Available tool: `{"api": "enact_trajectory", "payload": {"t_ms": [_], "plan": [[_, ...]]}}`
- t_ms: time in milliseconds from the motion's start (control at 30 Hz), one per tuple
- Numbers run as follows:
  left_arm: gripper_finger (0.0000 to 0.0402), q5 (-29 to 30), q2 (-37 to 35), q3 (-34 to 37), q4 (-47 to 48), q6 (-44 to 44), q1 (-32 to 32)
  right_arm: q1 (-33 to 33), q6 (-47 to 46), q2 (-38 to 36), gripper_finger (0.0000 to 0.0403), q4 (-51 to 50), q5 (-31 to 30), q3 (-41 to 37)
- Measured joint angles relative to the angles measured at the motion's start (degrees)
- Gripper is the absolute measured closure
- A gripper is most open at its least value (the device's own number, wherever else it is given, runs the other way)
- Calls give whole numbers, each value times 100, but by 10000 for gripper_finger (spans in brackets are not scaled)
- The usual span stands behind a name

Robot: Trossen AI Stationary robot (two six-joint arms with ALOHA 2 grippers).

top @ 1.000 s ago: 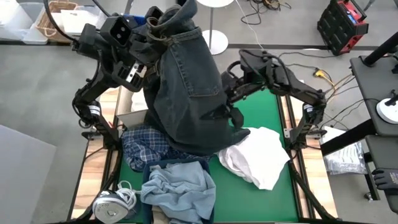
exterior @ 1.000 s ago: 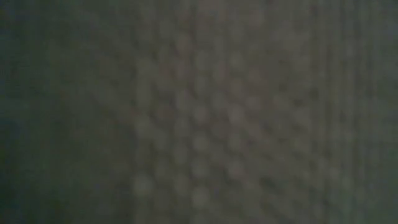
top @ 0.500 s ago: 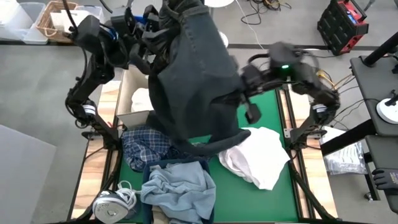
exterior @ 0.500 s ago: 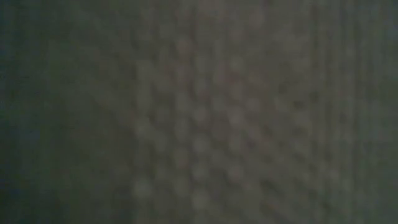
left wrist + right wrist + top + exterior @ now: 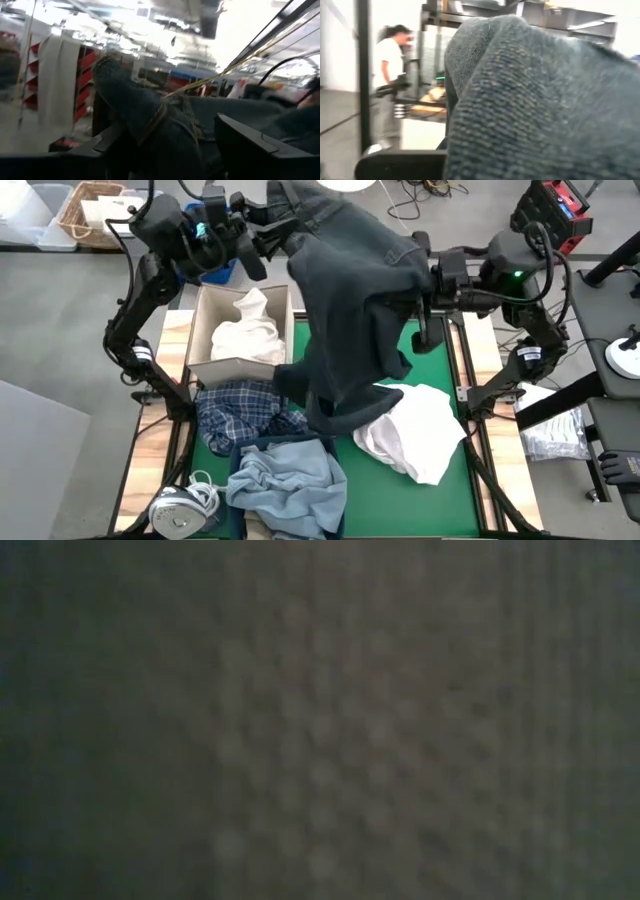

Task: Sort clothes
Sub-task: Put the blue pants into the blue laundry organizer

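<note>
A dark denim garment [image 5: 350, 310] hangs high over the green mat [image 5: 440, 360], stretched between my two grippers. My left gripper [image 5: 268, 232] is at the far left, open, and the garment's upper end [image 5: 150, 115] lies between its fingers. My right gripper [image 5: 420, 285] is at the far right, shut on the denim. A plaid shirt [image 5: 235, 415] and a white shirt [image 5: 410, 430] lie on the mat, and light blue denim in a dark blue bin. Blurred cloth fills the low view. My left gripper [image 5: 167, 125] has its fingers wide apart on either side of the denim's seamed upper end; I cannot tell whether they touch it. My right gripper holds a bunched fold on the denim's right side [image 5: 405, 280], coming level from the table's right. The cloth [image 5: 530, 100] hides the fingers. The garment hangs below, its lower end [image 5: 330, 405] on the pile.
A cardboard box [image 5: 205, 330] holding a white garment [image 5: 248, 330] stands at the far left of the mat. A white and grey iron sits at the near left corner. A person [image 5: 387, 75] stands in the room beyond the table.
My right gripper has risen and gone toward the table's far right edge, drawing the dark denim's side with it. The denim has swung right and spread between the two grippers, uncovering the box; its lower end stays on the pile.
</note>
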State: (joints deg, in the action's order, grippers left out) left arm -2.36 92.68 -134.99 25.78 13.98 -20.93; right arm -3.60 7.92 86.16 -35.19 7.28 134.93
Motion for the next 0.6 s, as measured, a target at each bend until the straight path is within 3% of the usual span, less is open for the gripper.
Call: {"api": "enact_trajectory", "payload": {"t_ms": [333, 500, 600], "plan": [[161, -115, -80, -1, 1066, -416, -131, -3, 210, -215, 394, 119, -2303, 0], [161, -1305, 12, 42, 1771, -597, -71, -7, 331, -336, 394, 71, -2431, 7], [161, -1409, 88, 83, 1972, -601, 61, -7, 330, -353, 394, 17, -2620, 7]]}}
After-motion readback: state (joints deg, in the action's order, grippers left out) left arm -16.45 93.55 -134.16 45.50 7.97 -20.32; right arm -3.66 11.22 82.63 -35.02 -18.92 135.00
